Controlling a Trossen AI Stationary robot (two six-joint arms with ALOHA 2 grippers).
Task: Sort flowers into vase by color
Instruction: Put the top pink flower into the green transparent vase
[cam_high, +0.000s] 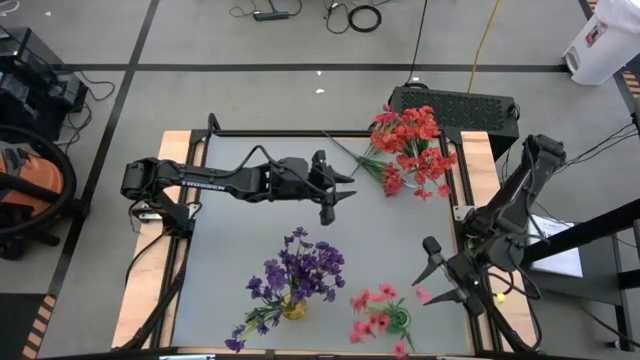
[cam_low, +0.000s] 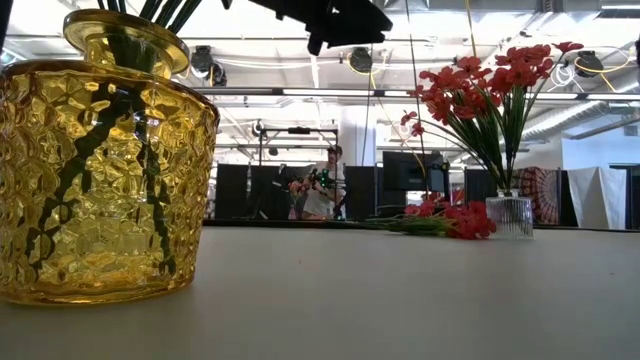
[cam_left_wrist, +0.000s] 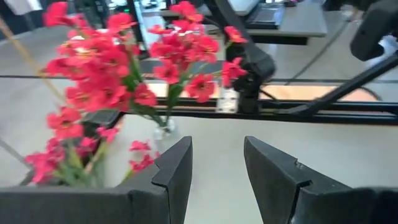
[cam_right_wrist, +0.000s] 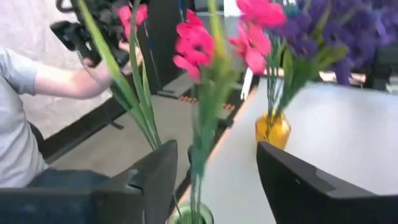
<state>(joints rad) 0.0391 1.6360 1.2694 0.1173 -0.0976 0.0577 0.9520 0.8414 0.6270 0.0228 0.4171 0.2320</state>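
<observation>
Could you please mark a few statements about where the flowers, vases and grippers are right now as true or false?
1. The purple flowers stand in a yellow glass vase. True.
2. Every red flower is in the clear vase. False: a red sprig lies on the table beside it.
3. The left gripper holds a red stem. False: its fingers are open and empty.
4. The right gripper is open around a pink flower's stem. True.

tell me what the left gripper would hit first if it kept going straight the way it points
Probably the red flowers in the small clear vase. The left gripper, jaws open, faces them across bare table; they sit slightly off its line, so depth is uncertain.
</observation>
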